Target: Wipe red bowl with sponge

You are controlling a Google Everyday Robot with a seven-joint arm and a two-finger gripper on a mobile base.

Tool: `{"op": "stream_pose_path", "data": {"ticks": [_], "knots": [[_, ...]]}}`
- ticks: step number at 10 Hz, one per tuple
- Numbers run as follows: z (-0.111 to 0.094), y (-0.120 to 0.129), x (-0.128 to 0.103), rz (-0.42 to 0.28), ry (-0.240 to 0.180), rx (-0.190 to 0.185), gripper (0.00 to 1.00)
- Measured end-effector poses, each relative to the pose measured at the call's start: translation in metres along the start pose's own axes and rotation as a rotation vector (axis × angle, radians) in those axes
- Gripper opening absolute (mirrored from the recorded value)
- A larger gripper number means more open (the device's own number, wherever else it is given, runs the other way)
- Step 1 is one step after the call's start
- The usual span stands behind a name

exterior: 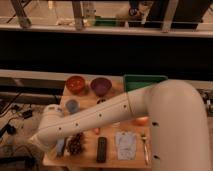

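Note:
The red bowl [76, 84] stands at the back left of the wooden table [112, 161], next to the purple bowl [100, 86]. The sponge [61, 147], a small blue-grey block, lies at the front left edge, partly covered by my white arm [100, 119]. The arm reaches from the right across the table, and its bend [46, 136] hangs over the front left corner, just above the sponge. My gripper does not show; it is hidden behind or below the arm.
A green tray [145, 81] sits at the back right. A light-blue cup [72, 105] stands in front of the red bowl. A dark grape cluster [76, 143], a black remote [102, 149], a pale cloth [125, 144] and a utensil [145, 147] lie along the front, with an orange fruit behind the cloth.

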Motion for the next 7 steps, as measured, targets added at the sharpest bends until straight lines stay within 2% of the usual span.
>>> {"op": "stream_pose_path", "data": {"ticks": [2, 5, 7], "knots": [[0.013, -0.011, 0.003, -0.006, 0.005, 0.005, 0.8], [0.032, -0.013, 0.013, -0.026, 0.012, -0.012, 0.8], [0.041, -0.017, 0.029, -0.054, 0.031, -0.024, 0.8]]}}
